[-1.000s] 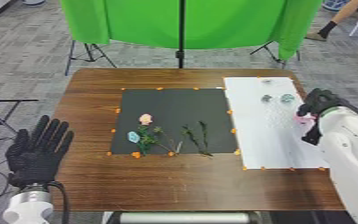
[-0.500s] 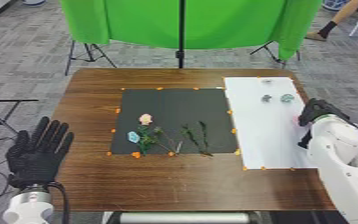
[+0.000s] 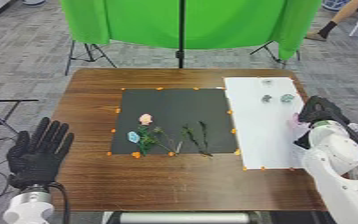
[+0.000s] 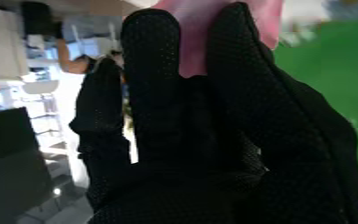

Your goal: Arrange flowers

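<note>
In the head view, my right hand (image 3: pixel 319 110) is over the right edge of the white sheet (image 3: pixel 262 127), partly covering a pink flower (image 3: pixel 294 121). From the right wrist, pink petals (image 4: pixel 191 42) show between the fingertips and thumb of my right hand (image 4: pixel 180 185), which is shut on them. My left hand (image 3: pixel 35 157) rests open with straight fingers beside the table's left edge. A peach flower (image 3: pixel 145 119), a pale blue flower (image 3: pixel 134 137) and green sprigs (image 3: pixel 203 136) lie on the black mat (image 3: pixel 171 102).
Toward the far end of the white sheet are a grey-green flower (image 3: pixel 287 98) and small greyish pieces (image 3: pixel 266 98). Orange markers line both sheets on the brown table (image 3: pixel 184 185). Beyond it stands a green backdrop (image 3: pixel 233 25).
My right hand has come down a little closer to the table. The left hand and the things on the black mat have stayed put.
</note>
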Controlling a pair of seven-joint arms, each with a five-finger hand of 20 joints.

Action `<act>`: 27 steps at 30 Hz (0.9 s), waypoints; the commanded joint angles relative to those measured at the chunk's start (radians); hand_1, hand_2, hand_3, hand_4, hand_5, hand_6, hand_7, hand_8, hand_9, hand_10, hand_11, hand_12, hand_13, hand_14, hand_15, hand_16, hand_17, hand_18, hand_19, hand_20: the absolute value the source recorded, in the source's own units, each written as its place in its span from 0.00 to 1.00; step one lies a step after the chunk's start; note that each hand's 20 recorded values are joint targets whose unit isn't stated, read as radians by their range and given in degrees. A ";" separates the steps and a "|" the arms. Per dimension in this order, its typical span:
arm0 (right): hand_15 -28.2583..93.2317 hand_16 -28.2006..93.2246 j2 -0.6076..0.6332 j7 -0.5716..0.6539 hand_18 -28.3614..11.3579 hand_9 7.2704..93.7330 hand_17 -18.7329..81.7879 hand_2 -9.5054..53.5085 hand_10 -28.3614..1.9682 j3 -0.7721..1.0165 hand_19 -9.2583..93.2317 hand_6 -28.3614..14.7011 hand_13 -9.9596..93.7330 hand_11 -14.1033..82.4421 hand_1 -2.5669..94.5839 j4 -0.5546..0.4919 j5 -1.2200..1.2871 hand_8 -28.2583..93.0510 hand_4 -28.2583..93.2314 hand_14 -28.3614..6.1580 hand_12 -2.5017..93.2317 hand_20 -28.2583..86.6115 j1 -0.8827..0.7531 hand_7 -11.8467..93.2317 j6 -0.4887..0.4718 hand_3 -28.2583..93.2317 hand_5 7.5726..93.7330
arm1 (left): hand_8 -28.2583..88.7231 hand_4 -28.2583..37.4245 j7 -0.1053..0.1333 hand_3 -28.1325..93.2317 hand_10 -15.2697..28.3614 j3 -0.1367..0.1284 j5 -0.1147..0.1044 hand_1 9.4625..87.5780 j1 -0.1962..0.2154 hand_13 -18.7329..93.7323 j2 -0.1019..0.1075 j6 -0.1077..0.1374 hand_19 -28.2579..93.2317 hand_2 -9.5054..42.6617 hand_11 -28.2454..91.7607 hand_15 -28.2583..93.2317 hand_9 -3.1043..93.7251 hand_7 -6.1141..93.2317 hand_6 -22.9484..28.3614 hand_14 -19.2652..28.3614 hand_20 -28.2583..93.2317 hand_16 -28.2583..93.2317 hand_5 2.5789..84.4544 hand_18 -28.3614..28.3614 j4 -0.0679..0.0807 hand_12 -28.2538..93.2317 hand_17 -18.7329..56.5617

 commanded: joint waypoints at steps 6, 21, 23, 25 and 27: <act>0.65 0.54 -0.028 -0.322 0.18 0.89 0.51 0.00 0.60 -0.117 0.92 0.64 0.77 0.18 0.66 -0.231 0.055 0.27 0.00 0.62 0.35 0.55 0.015 0.35 0.101 0.79 0.89 | 0.16 0.00 -0.013 0.88 0.70 0.007 -0.001 0.24 0.021 0.45 -0.008 0.009 0.53 0.40 0.39 0.50 0.46 0.16 0.63 0.74 0.33 0.17 0.54 0.75 0.001 0.30 0.15; 0.64 0.55 -0.274 -0.520 0.20 0.88 0.50 0.00 0.62 -0.463 0.90 0.64 0.76 0.18 0.65 -0.126 0.126 0.26 0.00 0.64 0.35 0.56 0.238 0.37 0.024 0.79 0.88 | 0.16 0.00 -0.044 0.87 0.71 0.033 0.004 0.24 -0.012 0.45 0.002 0.018 0.53 0.40 0.39 0.49 0.46 0.15 0.63 0.74 0.33 0.17 0.53 0.75 0.015 0.30 0.15; 0.64 0.55 -0.298 -0.528 0.20 0.88 0.50 0.00 0.62 -0.491 0.90 0.64 0.76 0.18 0.65 -0.115 0.119 0.26 0.00 0.64 0.35 0.56 0.242 0.37 0.023 0.80 0.88 | 0.16 0.00 -0.047 0.88 0.71 0.034 0.004 0.24 -0.015 0.45 0.004 0.019 0.53 0.40 0.39 0.49 0.46 0.15 0.63 0.74 0.33 0.17 0.53 0.75 0.016 0.30 0.15; 0.64 0.55 -0.326 -0.556 0.20 0.88 0.50 0.00 0.62 -0.512 0.90 0.64 0.76 0.18 0.65 -0.083 0.095 0.26 0.00 0.64 0.35 0.56 0.247 0.38 0.035 0.80 0.88 | 0.16 0.00 -0.054 0.87 0.71 0.037 0.004 0.24 -0.026 0.45 0.005 0.020 0.53 0.40 0.39 0.49 0.46 0.15 0.63 0.74 0.33 0.17 0.53 0.75 0.022 0.30 0.15; 0.64 0.55 -0.351 -0.576 0.20 0.88 0.50 0.00 0.62 -0.529 0.90 0.64 0.76 0.18 0.65 -0.049 0.072 0.26 0.00 0.64 0.35 0.56 0.247 0.38 0.045 0.80 0.88 | 0.16 0.00 -0.054 0.87 0.71 0.040 0.004 0.24 -0.025 0.45 0.005 0.020 0.53 0.40 0.39 0.50 0.46 0.15 0.63 0.74 0.33 0.17 0.53 0.75 0.022 0.30 0.15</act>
